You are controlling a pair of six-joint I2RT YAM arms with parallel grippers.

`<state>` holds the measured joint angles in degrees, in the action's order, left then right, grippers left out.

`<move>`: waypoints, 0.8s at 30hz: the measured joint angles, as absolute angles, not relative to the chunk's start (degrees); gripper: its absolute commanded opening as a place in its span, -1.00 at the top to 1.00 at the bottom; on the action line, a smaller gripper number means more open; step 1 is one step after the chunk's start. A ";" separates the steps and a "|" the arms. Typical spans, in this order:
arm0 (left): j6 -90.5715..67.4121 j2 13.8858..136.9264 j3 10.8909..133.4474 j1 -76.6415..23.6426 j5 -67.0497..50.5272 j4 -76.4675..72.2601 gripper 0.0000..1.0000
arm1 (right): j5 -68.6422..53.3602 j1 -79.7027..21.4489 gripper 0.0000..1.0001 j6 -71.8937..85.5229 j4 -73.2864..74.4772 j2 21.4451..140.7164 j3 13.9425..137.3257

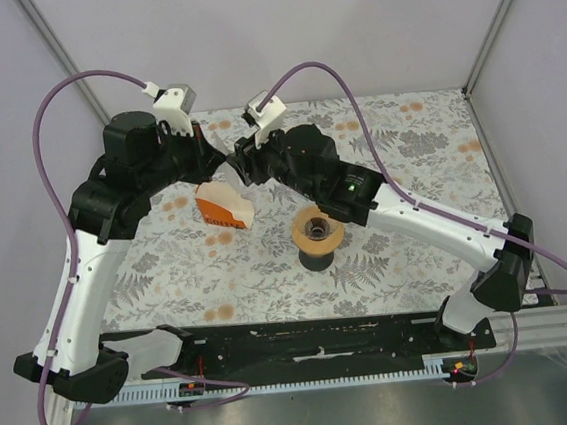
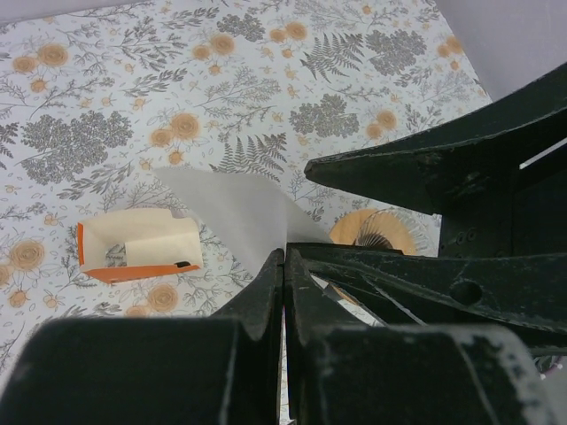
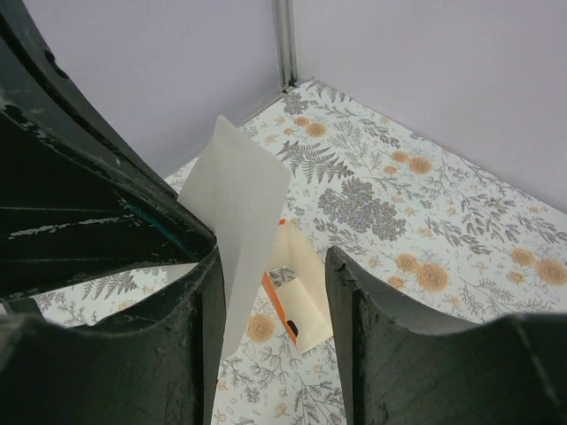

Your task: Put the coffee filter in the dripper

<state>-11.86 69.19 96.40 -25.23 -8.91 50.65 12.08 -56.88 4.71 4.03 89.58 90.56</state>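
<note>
The coffee filter is a flat white paper sheet held in the air, pinched partway up its side by my shut left gripper. In the right wrist view the filter stands between the fingers of my open right gripper, close against its left finger, with a wide gap to the other finger. Both grippers meet above the table behind the pack, left and right. The dripper, tan-orange rim on a black base, stands near the table's middle with nothing in it; it also shows in the left wrist view.
The orange and white filter pack lies open on the flowered cloth just below the grippers and left of the dripper; it also shows in the wrist views. Grey walls close in the back and sides.
</note>
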 measured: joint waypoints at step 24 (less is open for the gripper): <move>2.46 69.41 94.04 -25.41 -5.50 50.87 0.96 | 12.49 -52.58 1.00 7.07 3.95 93.69 91.13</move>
<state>2.46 69.41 94.04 -25.41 -5.50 50.87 12.49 -52.58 7.07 3.95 93.69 91.13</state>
